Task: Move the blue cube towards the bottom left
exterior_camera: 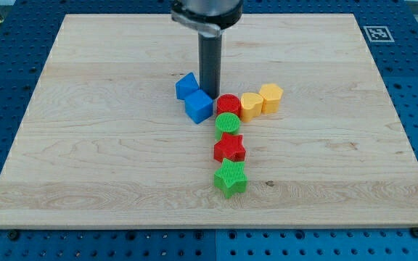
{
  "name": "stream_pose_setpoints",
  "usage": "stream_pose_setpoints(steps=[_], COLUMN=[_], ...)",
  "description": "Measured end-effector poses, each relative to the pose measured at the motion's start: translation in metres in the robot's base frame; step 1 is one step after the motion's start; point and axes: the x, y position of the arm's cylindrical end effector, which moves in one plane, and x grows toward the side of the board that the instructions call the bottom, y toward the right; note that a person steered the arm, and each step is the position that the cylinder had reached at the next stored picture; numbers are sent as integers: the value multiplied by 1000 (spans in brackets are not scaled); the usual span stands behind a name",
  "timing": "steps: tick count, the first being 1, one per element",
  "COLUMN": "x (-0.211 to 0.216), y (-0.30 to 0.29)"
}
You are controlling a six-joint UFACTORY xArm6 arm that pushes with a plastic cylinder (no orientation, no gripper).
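The blue cube [199,106] sits near the board's middle. A second blue block [186,85] touches it at its upper left. My tip [209,93] stands right behind the blue cube, at its upper right edge, touching or nearly touching it. The rod rises straight up to the view's top.
A red round block [228,104], a green round block [226,124], a red star [229,148] and a green star [230,177] run in a column to the cube's right and below. A yellow heart-like block [250,106] and a yellow hexagon-like block [271,97] lie further right. The wooden board [85,145] ends on blue table.
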Motion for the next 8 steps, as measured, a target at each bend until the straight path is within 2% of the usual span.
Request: stream_pose_setpoints(steps=[1, 2, 4, 6, 7, 8], x=[4, 28, 51, 121, 125, 77], y=[0, 4, -28, -31, -52, -59])
